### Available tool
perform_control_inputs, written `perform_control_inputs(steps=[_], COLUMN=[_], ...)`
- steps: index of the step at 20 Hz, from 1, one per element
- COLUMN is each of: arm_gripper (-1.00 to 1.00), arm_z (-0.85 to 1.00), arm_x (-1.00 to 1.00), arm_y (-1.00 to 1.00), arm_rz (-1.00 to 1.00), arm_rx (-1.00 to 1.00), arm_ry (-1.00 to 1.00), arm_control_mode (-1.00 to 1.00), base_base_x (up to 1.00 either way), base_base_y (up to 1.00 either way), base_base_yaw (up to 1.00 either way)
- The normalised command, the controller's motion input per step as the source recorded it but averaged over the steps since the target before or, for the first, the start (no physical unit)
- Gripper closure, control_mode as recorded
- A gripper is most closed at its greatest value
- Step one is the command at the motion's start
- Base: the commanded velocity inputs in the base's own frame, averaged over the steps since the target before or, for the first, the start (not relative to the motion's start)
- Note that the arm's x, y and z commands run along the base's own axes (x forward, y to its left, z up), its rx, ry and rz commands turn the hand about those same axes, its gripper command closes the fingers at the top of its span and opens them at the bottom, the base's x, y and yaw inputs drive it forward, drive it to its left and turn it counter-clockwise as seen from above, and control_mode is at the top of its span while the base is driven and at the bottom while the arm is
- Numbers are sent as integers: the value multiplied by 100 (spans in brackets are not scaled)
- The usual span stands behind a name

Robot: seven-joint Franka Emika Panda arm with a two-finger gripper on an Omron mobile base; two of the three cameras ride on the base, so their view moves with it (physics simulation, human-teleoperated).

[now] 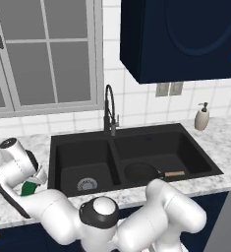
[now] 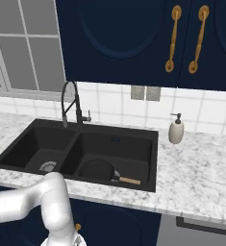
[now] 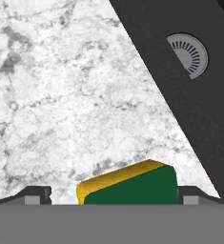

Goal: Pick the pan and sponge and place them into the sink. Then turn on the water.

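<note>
The black pan (image 1: 140,172) (image 2: 97,170) lies flat on the floor of the right basin of the black sink (image 1: 136,130) (image 2: 109,130), its tan handle pointing right. On the marble counter left of the sink rests the green and yellow sponge (image 3: 132,188) (image 1: 28,188). My gripper (image 3: 114,198) (image 1: 30,183) hangs low over it, open. Its two fingertips (image 3: 37,195) stand on either side of the sponge with a gap on the left side only. The dark faucet (image 1: 108,106) (image 2: 69,101) stands behind the divider with no water running from it.
A white soap dispenser (image 1: 202,117) (image 2: 176,129) stands on the counter right of the sink. In the hand view the sink's edge (image 3: 180,109) and the left basin's drain (image 3: 189,55) lie close to the sponge. Dark blue cabinets hang above.
</note>
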Motion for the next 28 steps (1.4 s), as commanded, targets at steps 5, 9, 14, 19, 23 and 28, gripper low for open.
perform_control_inputs(steps=[5,9,14,19,23,28], arm_gripper=[-100,100,100,100,100,100], arm_z=[-100,-100,-20,54,64,40], arm_x=[-24,-42,-2,-20,-15,0], arm_y=[-17,-10,0,-14,-27,-74], arm_rz=[6,10,7,-1,-7,-16], arm_rx=[3,2,1,0,0,1], arm_ry=[0,0,-1,0,0,0], arm_control_mode=[-100,-100,-100,-100,-100,-100], base_base_x=[0,0,0,0,0,0], base_base_y=[0,0,0,0,0,0], base_base_yaw=[0,0,0,0,0,0])
